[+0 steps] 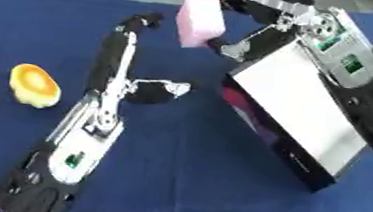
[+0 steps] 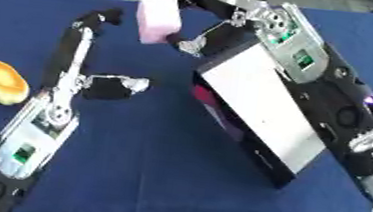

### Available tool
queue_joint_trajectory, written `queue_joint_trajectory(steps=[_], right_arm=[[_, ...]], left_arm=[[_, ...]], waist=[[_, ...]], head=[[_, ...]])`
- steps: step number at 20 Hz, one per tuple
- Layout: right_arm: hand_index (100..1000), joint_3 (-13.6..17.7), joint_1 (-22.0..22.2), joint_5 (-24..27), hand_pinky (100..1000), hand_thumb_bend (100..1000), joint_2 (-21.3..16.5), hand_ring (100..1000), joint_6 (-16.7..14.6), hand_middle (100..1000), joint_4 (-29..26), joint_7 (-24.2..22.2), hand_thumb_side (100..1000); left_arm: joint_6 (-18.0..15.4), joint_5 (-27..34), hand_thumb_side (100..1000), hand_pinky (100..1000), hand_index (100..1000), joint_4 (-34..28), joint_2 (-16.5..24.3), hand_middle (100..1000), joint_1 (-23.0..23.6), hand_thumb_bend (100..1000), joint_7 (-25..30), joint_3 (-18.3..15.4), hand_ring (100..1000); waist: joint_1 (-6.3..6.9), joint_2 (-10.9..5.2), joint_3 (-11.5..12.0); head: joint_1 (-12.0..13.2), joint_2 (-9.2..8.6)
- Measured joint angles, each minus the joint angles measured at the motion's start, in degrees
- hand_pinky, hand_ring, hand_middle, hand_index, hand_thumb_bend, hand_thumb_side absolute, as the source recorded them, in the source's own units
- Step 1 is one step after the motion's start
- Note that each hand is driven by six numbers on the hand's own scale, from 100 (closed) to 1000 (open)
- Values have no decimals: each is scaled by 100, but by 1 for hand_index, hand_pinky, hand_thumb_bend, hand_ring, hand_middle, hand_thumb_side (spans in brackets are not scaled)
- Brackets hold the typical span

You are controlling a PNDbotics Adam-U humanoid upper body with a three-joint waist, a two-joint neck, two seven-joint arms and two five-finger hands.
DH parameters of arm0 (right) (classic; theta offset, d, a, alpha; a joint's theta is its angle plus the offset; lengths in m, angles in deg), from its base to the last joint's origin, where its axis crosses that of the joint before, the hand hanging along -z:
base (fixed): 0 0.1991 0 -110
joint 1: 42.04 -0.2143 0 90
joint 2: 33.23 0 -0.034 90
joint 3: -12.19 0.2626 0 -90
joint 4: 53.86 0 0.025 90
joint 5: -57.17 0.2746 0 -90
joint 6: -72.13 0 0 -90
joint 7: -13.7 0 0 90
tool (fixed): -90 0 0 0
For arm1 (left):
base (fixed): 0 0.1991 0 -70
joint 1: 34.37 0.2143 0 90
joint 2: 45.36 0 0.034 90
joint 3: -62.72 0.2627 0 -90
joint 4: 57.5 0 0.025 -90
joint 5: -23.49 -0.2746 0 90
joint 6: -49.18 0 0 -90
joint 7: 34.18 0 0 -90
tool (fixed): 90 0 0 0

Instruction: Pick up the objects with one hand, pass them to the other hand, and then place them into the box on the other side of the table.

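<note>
Above the glossy black-and-white box (image 1: 299, 116), the right hand (image 1: 253, 5) pinches a pink foam block (image 1: 199, 21) — left hand (image 1: 124, 60) beside it, fingers straight.

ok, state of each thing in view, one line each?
pink block: off the table, held in the right hand
right hand: shut on the pink block
left hand: open, holding nothing
box: tilted, dark on the sides
yellow toy: lying on the blue cloth, untouched
</note>
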Motion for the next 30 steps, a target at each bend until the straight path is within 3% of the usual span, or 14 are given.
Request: queue_joint_trajectory(steps=[14,30], right_arm=[[675,211,481,64,954,101,-552,830,80,562,-320,394,100],[682,519,1175,-332,952,125,-820,830,268,568,-290,711,100]], left_arm=[[223,321,239,828,865,-92,545,720,392,746,-298,-175,888],[381,473,268,833,870,-191,890,731,605,738,-507,-299,892]], waist=[[-2,-372,-421],[0,-399,-569]], head=[[81,77],[52,95]])
